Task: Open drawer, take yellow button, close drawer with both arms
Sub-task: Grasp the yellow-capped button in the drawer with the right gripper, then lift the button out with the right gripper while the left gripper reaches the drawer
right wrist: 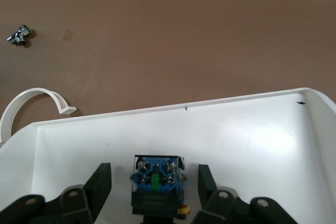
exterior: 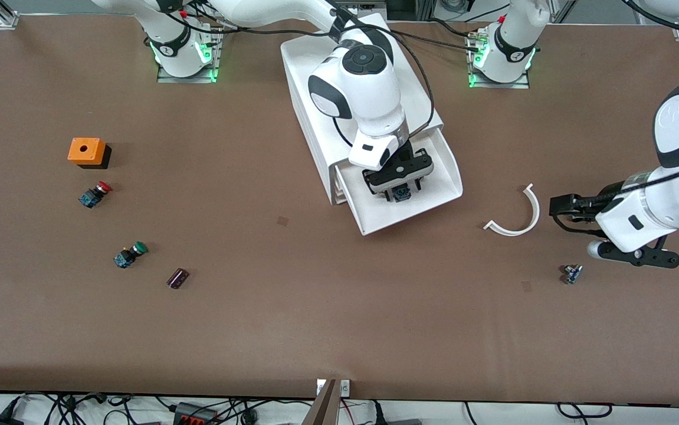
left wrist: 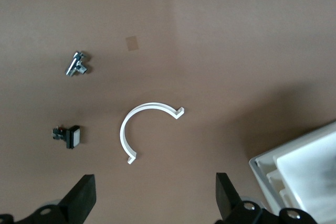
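Observation:
The white cabinet point(exterior: 310, 118) stands at the middle of the table near the bases. Its top drawer point(exterior: 433, 195) is pulled out toward the front camera; its rim shows in the right wrist view point(right wrist: 210, 103). The button point(exterior: 400, 193) lies in the drawer, its dark blue body point(right wrist: 156, 184) up and a bit of orange-yellow cap showing. My right gripper point(exterior: 398, 192) is down in the drawer, open, one finger on each side of the button point(right wrist: 155, 174), not touching it. My left gripper point(exterior: 553, 208) is open and empty over the table beside a white curved clip point(left wrist: 154, 182).
The white curved clip point(exterior: 519, 215) and a small metal part point(exterior: 572, 273) lie toward the left arm's end. A small black-and-white piece point(left wrist: 68, 136) lies there too. An orange box point(exterior: 86, 151), a red-capped button point(exterior: 95, 194), a green-capped button point(exterior: 130, 254) and a dark cylinder point(exterior: 177, 278) lie toward the right arm's end.

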Action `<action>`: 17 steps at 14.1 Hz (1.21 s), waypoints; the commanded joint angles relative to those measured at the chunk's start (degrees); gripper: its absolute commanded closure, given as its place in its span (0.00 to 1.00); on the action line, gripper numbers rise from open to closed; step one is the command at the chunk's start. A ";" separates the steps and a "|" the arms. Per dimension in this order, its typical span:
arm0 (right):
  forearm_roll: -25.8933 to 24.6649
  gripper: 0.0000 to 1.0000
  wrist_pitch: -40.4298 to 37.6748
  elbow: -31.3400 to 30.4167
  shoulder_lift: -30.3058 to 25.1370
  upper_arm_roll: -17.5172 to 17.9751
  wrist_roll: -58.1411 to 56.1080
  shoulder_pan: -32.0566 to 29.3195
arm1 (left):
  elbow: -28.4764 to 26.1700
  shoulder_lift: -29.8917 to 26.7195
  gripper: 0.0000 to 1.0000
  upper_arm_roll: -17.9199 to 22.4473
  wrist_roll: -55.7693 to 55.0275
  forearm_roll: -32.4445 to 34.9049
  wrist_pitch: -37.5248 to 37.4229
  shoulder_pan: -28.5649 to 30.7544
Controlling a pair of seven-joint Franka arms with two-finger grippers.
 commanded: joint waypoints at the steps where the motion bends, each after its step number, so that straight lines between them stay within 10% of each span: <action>1: -1.03 0.35 0.09 2.31 1.34 -0.13 0.56 0.67 | 0.69 0.54 0.00 -0.07 -3.66 0.62 1.13 -0.01; 7: -0.95 0.97 0.09 2.31 1.25 -0.39 0.21 0.68 | 0.51 0.54 0.00 -0.34 -3.84 0.44 1.14 -0.28; 17: -0.95 1.00 -2.00 6.09 -2.43 -1.80 0.56 -1.25 | 1.04 0.10 0.00 -0.78 -5.41 -2.96 1.05 -0.72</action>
